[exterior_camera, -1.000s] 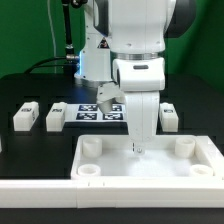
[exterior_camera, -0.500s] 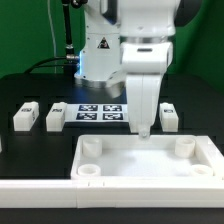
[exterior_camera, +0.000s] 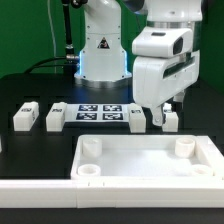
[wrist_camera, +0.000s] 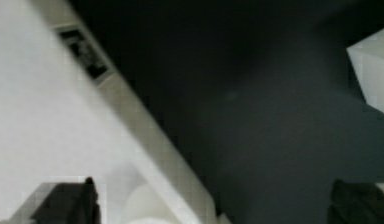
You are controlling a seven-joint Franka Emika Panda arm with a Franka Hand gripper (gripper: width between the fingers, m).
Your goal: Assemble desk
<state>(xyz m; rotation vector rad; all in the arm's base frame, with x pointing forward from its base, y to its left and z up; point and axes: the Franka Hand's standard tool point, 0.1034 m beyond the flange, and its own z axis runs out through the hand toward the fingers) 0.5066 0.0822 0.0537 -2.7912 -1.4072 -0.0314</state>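
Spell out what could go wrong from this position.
1. The open gripper hangs low, close to the rightmost leg, with the next leg nearby. A finger could nudge or tip one rather than straddle it.
2. The marker board lies beside that next leg. A pushed leg might slide onto it.

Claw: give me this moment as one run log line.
claw open | holding nothing | near leg | top untouched
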